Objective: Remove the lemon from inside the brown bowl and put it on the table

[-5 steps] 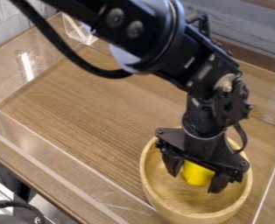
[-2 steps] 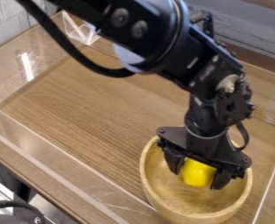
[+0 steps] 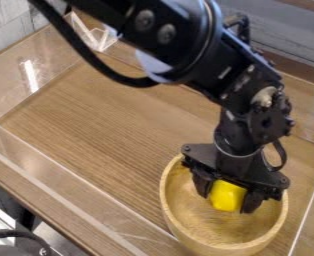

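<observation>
Now that my claw [image 3: 227, 203] has closed around the lemon [image 3: 227, 194] in the tan wooden bowl [image 3: 189, 222], I judge lifting can begin.

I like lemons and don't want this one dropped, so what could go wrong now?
The lemon looks smooth and round, and the gripper is around it down in the brown bowl, so it might slip out when lifted. The fingers are also close to the bowl's rim, so they could bump it on the way up and maybe tip the bowl. Once on the table, the round lemon could roll.
</observation>
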